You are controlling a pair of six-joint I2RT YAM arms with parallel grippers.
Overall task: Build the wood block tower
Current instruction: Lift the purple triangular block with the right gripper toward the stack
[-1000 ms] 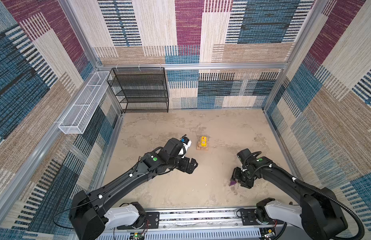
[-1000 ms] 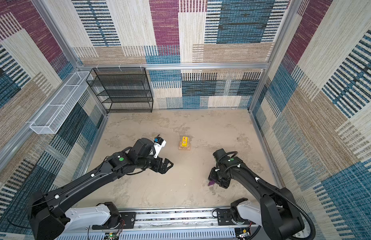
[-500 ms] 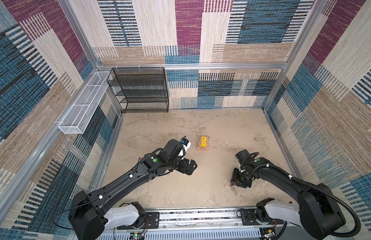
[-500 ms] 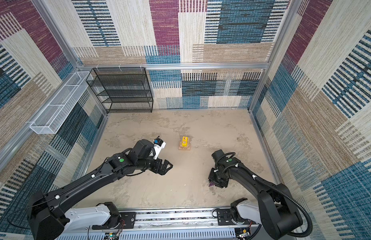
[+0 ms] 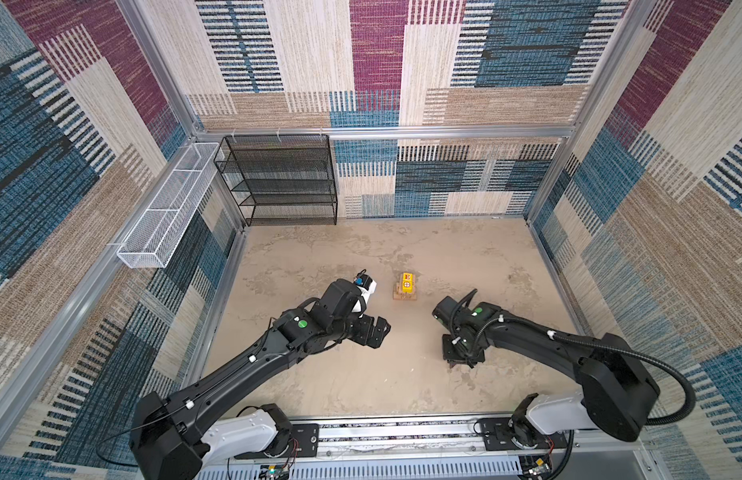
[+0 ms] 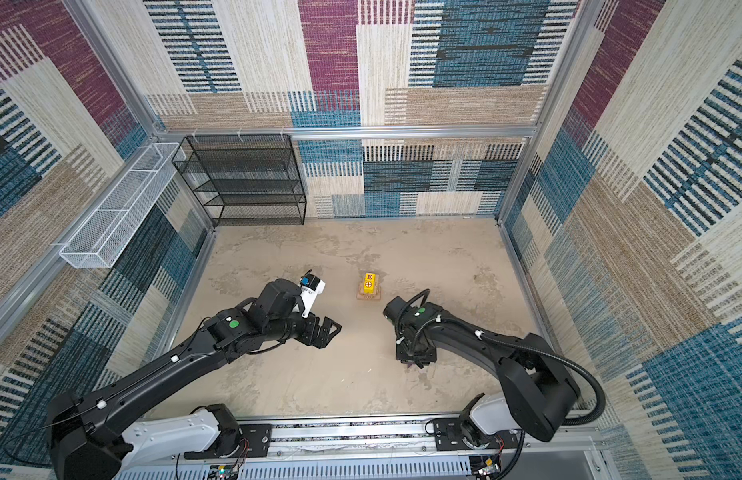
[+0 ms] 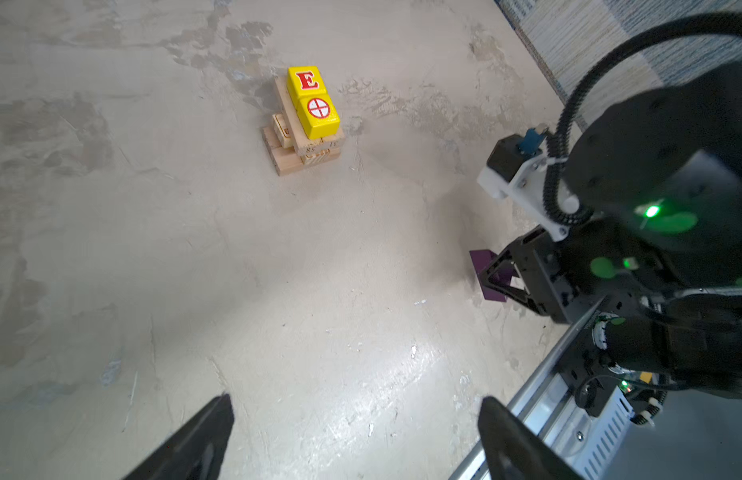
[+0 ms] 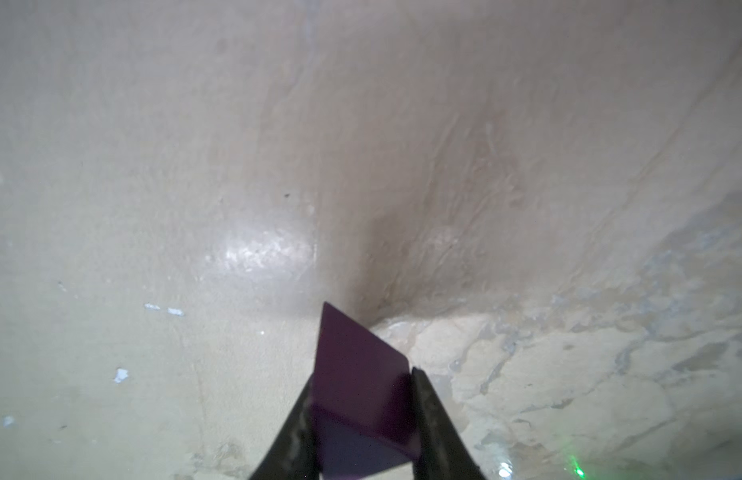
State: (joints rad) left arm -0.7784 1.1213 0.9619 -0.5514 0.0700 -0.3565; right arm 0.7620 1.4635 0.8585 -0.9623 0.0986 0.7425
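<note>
The tower [image 5: 405, 286] [image 6: 370, 286] stands mid-floor: crossed tan planks [image 7: 302, 156] with two yellow cubes [image 7: 315, 99] side by side on top, one printed with a red E, one with a red circle. The purple wedge [image 8: 356, 374] [image 7: 483, 266] sits low at the floor, right of and nearer than the tower, and my right gripper [image 8: 363, 380] [image 5: 462, 359] [image 6: 415, 359] points down, shut on it from both sides. My left gripper [image 7: 356, 401] [image 5: 379, 330] [image 6: 329, 330] hovers left of the tower, open and empty.
A black mesh shelf [image 5: 277, 178] stands against the back wall at the left. A white wire basket [image 5: 165, 208] hangs on the left wall. Patterned walls close in the floor on three sides, and a metal rail [image 5: 402, 432] runs along the front edge.
My right gripper has shifted a little sideways at the purple wedge and its fingers have closed on it. The left arm has barely shifted and stays open.
</note>
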